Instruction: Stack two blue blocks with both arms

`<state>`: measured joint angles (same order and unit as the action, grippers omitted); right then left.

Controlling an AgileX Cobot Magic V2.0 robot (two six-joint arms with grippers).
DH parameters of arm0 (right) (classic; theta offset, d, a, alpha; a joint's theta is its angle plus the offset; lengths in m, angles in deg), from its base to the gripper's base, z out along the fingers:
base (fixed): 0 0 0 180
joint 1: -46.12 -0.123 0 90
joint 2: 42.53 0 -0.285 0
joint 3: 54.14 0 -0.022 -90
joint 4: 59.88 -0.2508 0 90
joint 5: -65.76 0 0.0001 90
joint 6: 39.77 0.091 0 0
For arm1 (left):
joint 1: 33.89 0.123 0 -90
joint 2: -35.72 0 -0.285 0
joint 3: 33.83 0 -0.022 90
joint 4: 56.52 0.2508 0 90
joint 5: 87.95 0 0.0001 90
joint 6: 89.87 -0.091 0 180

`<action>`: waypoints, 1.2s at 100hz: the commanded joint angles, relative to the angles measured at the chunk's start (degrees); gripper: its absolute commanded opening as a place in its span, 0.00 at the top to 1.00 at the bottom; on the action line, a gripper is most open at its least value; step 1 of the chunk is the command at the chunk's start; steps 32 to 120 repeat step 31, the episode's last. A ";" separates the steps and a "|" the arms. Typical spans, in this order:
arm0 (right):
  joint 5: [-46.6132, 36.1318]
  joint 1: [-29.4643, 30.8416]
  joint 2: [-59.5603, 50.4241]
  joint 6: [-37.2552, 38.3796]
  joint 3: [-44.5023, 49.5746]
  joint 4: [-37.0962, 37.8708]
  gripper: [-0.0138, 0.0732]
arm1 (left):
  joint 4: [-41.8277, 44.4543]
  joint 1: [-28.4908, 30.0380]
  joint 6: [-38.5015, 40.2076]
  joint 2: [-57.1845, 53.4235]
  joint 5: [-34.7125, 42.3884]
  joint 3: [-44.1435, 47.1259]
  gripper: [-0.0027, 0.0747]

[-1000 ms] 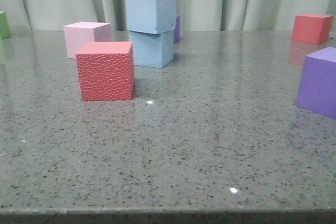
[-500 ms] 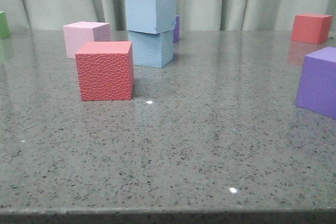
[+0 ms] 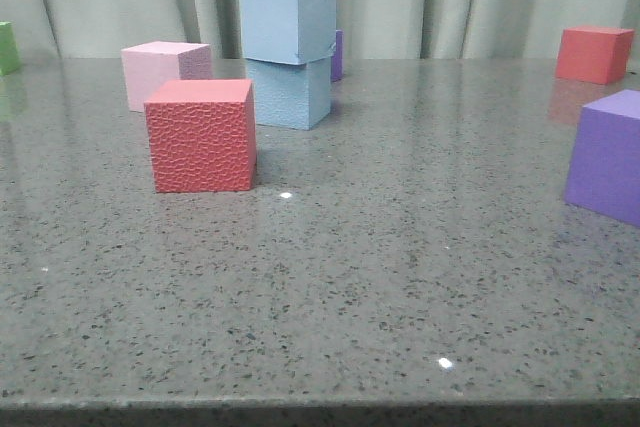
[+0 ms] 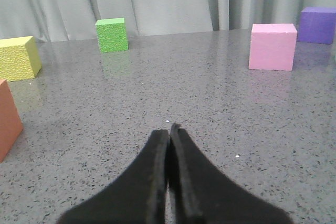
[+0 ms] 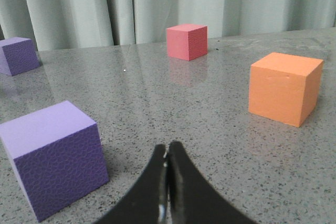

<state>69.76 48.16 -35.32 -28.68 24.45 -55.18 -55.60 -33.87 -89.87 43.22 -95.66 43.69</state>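
On the grey speckled table, one blue block is stacked on the other blue block, slightly offset, behind a red cube. The left gripper is held low over bare tabletop, fingers pressed together on nothing. The right gripper is posed likewise, closed and empty, beside a purple cube.

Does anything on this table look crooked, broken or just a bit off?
Only slightly. The upper blue block sits on the lower blue block twisted and shifted a little left, so its edges overhang rather than line up. A small nick or dent shows at the upper block's bottom corner. The other cubes look upright and intact.
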 commanded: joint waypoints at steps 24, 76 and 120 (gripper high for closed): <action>-4.42 0.38 -1.21 -0.42 -1.00 0.12 0.97 | -0.34 -0.18 0.00 -1.84 4.35 0.08 0.99; -4.42 0.38 -1.21 -0.42 -1.00 0.12 0.97 | -0.34 -0.18 0.00 -1.84 4.35 0.08 0.99; -4.42 0.38 -1.21 -0.42 -1.00 0.12 0.97 | -0.34 -0.18 0.00 -1.84 4.35 0.08 0.99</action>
